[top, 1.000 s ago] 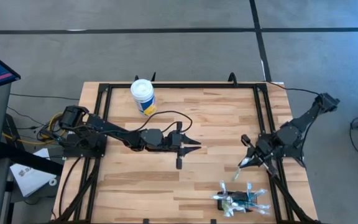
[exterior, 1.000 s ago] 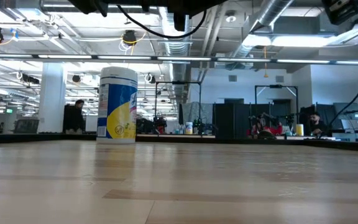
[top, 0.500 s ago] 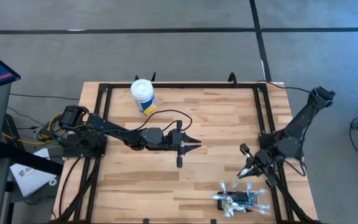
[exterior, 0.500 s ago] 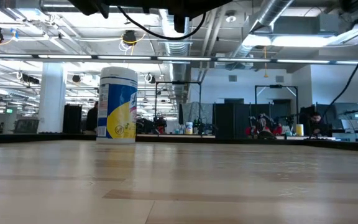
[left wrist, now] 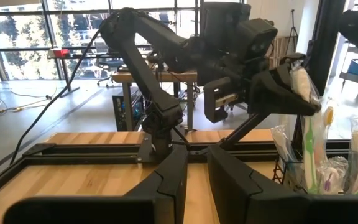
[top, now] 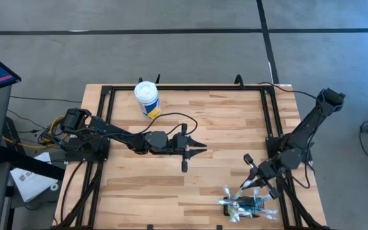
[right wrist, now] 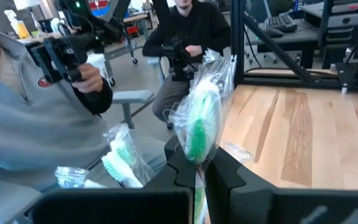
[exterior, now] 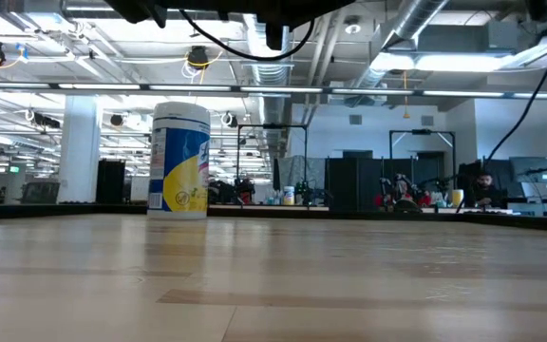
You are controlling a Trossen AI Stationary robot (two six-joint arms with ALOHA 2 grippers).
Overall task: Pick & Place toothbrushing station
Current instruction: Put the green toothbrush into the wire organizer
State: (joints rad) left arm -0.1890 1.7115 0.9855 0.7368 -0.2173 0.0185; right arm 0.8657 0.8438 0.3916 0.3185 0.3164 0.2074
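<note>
The toothbrushing station (top: 248, 208), a small black holder, sits near the table's near right corner with several wrapped toothbrushes standing in it; it also shows in the left wrist view (left wrist: 289, 176). My right gripper (top: 253, 181) is just above and beyond it, shut on a green toothbrush in a clear wrapper (top: 242, 189) (right wrist: 197, 127). My left gripper (top: 200, 148) hangs over the table's middle, slightly open and empty. The low view shows neither gripper. My right gripper pinches the wrapped green toothbrush between its two fingers, on the handle just behind the head (right wrist: 197, 169). The fingers slant down toward the table's near edge. The brush sticks out past the fingertips and down toward the holder (left wrist: 307, 152). Whether its lower end touches the holder, I cannot tell.
A white-lidded yellow-and-blue tub (top: 147, 98) stands at the far left of the table. A black metal frame (top: 171, 88) runs around the table's edges. People (right wrist: 191, 25) stand and sit beyond the table's near right side. Bare wood lies between the arms.
My right gripper has moved toward the table's near edge and down, carrying the wrapped green toothbrush toward the holder. It has stayed shut on the brush. The holder and the tub have kept still.
</note>
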